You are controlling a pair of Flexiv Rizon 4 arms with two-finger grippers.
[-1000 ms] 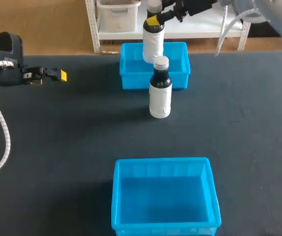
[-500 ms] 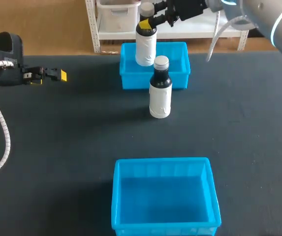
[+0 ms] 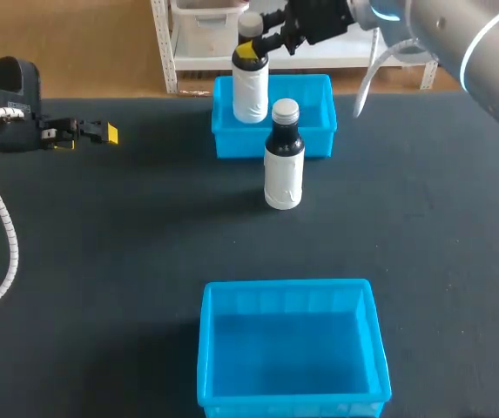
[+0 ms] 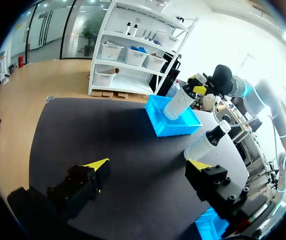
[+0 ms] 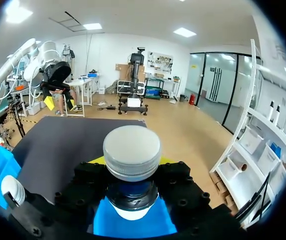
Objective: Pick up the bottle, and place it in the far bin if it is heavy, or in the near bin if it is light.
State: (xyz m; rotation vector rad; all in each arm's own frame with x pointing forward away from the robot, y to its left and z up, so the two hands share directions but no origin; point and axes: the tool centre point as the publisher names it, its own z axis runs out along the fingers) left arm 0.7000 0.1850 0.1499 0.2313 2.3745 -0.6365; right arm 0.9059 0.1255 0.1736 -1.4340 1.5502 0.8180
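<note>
On the black table (image 3: 101, 261), the near bin (image 3: 207, 348) sits well in front of the far bin (image 3: 232, 144). A second bottle (image 3: 284, 174) stands upright just before the far bin's front wall. The held bottle (image 3: 250, 91) hangs over the far bin's left side, its neck clamped by the right gripper (image 3: 251, 50). The left gripper (image 3: 101, 133), fingers spread wide, is well left of the far bin.

Left arm (image 3: 5, 104) low at the frame's upper left, left gripper (image 3: 92, 133) jaws wide apart, right arm (image 3: 458, 39) stretched from upper right to top centre, right gripper (image 3: 251, 50) jaws clamped on the held bottle (image 3: 250, 91).
</note>
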